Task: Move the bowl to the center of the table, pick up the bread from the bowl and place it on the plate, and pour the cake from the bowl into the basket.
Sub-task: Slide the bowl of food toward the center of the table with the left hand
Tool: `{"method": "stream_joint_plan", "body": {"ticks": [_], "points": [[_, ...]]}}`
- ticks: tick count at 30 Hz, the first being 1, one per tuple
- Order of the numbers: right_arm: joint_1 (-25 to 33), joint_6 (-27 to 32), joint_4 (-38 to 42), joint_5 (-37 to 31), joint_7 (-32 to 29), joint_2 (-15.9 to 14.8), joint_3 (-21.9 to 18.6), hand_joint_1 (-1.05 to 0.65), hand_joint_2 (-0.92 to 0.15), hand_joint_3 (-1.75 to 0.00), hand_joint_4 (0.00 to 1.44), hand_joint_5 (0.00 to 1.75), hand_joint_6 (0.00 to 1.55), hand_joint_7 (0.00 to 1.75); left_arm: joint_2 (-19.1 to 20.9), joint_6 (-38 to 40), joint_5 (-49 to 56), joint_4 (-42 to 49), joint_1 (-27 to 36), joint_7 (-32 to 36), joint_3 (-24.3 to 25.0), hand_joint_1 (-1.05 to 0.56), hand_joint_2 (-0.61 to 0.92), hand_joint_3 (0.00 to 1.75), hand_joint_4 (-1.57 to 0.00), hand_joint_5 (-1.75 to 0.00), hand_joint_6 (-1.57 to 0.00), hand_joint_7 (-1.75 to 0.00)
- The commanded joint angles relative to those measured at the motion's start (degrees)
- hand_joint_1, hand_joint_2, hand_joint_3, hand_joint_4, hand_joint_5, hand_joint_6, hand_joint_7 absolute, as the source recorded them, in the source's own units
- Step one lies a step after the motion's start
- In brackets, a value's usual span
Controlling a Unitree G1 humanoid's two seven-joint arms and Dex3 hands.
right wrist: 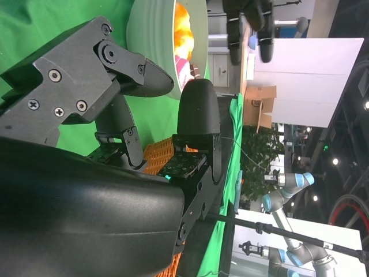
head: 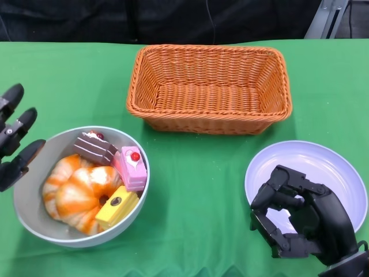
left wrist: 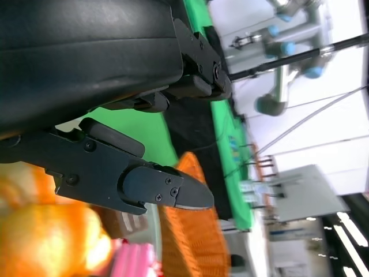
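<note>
A grey bowl (head: 34,216) stands at the table's front left. It holds an orange-and-white bread (head: 75,193), a brown cake (head: 94,148), a pink cake (head: 132,167) and a yellow cake (head: 116,208). My left hand (head: 12,138) hovers just left of the bowl's rim, fingers apart and empty. A pale plate (head: 331,167) lies at the front right. Over its near part my right hand (head: 302,222) hangs with fingers curled in, holding nothing. The orange wicker basket (head: 210,86) sits empty at the back centre. The left wrist view shows the bread (left wrist: 40,242) close under my fingers (left wrist: 161,190).
Green cloth (head: 196,190) covers the table, with a bare strip between bowl and plate. The table's far edge meets a dark backdrop behind the basket. In the right wrist view the bowl (right wrist: 153,46) and the basket (right wrist: 158,156) show beyond my fingers.
</note>
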Motion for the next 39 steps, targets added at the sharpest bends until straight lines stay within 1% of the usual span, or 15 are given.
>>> {"method": "stream_joint_plan", "body": {"ticks": [1,4,12,17,25,28,32,35,39], "points": [[0.31,0.00,-0.41,0.53,0.18,-0.59,-0.15,-0.08,-0.45,-1.08,0.73,1.63,0.65,1.39,1.87,1.29,1.11,3.11,-1.12,1.08,-0.82,-0.55,0.92,0.19,-0.27,0.00,-0.27,0.00],[0.33,0.19,-0.55,0.60,0.28,-0.65,-0.13,-0.08,-0.45,-1.08,0.73,1.62,0.66,1.38,2.26,1.33,1.90,5.73,-1.82,1.40,-1.36,-0.55,0.92,0.19,-0.24,0.00,-0.25,0.00],[0.27,-0.32,-0.08,0.30,-0.12,-0.25,-0.12,-0.08,-0.44,-1.09,0.73,1.62,0.66,1.37,2.91,2.29,4.11,10.15,-3.07,4.04,-3.04,-0.59,0.92,0.19,-0.22,0.00,-0.24,0.00],[0.17,-0.40,0.02,0.41,0.15,-0.36,-0.10,-0.08,-0.44,-1.10,0.73,1.62,0.66,1.36,2.61,3.54,3.76,11.76,-3.72,4.25,-2.78,-0.57,0.92,0.18,-0.22,0.00,-0.24,0.00],[0.35,-0.03,-0.27,0.41,-0.13,-0.18,-0.15,-0.09,-0.43,-1.09,0.73,1.62,0.67,1.37,2.19,3.70,5.13,11.94,-3.55,6.53,-4.02,-0.60,0.92,0.17,-0.22,0.00,-0.24,0.00],[0.39,-0.24,-0.37,0.03,-0.44,-0.20,-0.10,-0.10,-0.43,-1.09,0.73,1.62,0.67,1.37,2.37,3.62,7.04,11.83,-3.30,8.83,-5.55,-0.63,0.92,0.19,-0.20,0.00,-0.23,0.00],[0.45,0.08,-0.50,0.40,-0.25,-0.14,0.00,-0.10,-0.44,-1.07,0.72,1.63,0.66,1.37,1.82,4.11,7.44,11.33,-3.04,9.73,-6.33,-0.62,0.92,0.21,-0.16,0.00,-0.21,0.00],[0.33,-0.08,-0.34,0.49,-0.03,-0.17,0.03,-0.11,-0.45,-1.05,0.71,1.63,0.66,1.37,1.57,5.08,7.08,10.66,-2.82,10.03,-6.67,-0.62,0.92,0.22,-0.16,0.00,-0.20,0.00],[0.42,0.20,-0.42,0.16,-0.53,-0.05,-0.04,-0.11,-0.46,-1.03,0.72,1.63,0.67,1.37,1.13,5.00,4.63,9.57,-2.73,7.72,-5.70,-0.62,0.92,0.22,-0.15,0.00,-0.18,0.00]]}}
